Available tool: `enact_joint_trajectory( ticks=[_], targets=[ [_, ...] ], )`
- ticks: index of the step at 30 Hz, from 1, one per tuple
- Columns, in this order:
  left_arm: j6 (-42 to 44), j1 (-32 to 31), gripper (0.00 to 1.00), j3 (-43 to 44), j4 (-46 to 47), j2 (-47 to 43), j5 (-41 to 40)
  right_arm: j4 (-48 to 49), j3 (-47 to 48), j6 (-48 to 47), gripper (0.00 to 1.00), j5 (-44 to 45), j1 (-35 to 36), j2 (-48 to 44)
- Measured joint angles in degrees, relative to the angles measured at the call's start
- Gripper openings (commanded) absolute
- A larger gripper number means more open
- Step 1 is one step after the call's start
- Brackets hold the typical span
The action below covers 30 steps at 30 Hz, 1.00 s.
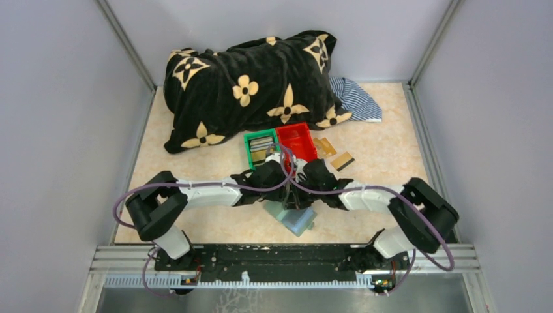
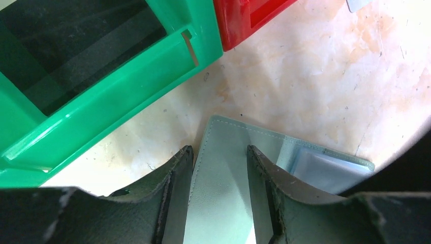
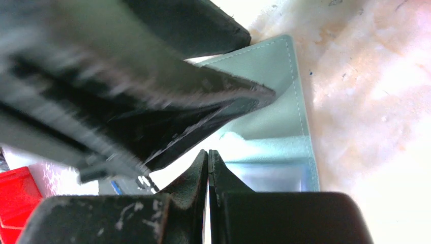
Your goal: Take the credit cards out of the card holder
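The grey-green card holder (image 1: 295, 220) lies open on the table under both grippers. In the left wrist view the holder (image 2: 223, 203) lies between my left gripper's (image 2: 218, 157) open fingers, and its see-through pocket (image 2: 325, 170) is to the right. My right gripper (image 3: 208, 152) is shut, its tips over the holder's (image 3: 274, 66) pocket, with nothing showing between them. The blurred left gripper (image 3: 152, 101) crosses that view. Three gold credit cards (image 1: 324, 146) (image 1: 342, 161) lie on the table right of the red bin. More cards (image 1: 262, 147) lie in the green bin.
The green bin (image 1: 248, 151) and the red bin (image 1: 297, 130) stand side by side just beyond the grippers; the green bin (image 2: 101, 101) and red bin (image 2: 244, 20) are at the top left and top middle of the left wrist view. A black blanket with tan flowers (image 1: 248, 85) and striped cloth (image 1: 355, 98) lie at the back.
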Motion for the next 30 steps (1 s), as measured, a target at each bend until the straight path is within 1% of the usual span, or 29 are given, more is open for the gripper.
enact_joint_trajectory(
  ticks=[6,10,16,23,26,30],
  targets=[
    [-1.5,0.0,0.50,2.8,-1.8,2.1,-0.5,-4.1,-0.9,-0.7,0.00,2.3,0.0,-9.6],
    [-2.1,0.0,0.49,4.8,-2.3,3.8,-0.6,-7.1,-1.0,-0.7,0.00,3.7,0.4,-11.3],
    [-2.1,0.2,0.49,7.8,-2.1,6.5,-0.4,-13.4,-2.4,1.0,0.00,8.1,6.4,-17.0],
    [-1.7,0.5,0.49,9.8,-1.6,8.2,0.8,-19.4,-5.8,4.3,0.00,9.8,9.6,-27.8],
    [-1.3,0.8,0.49,9.9,-1.7,8.3,1.3,-21.6,-5.8,5.1,0.00,10.2,10.9,-29.8],
    [-1.1,1.0,0.49,9.9,-1.7,8.3,1.6,-23.9,-6.2,5.5,0.00,11.2,11.4,-30.1]
  ],
)
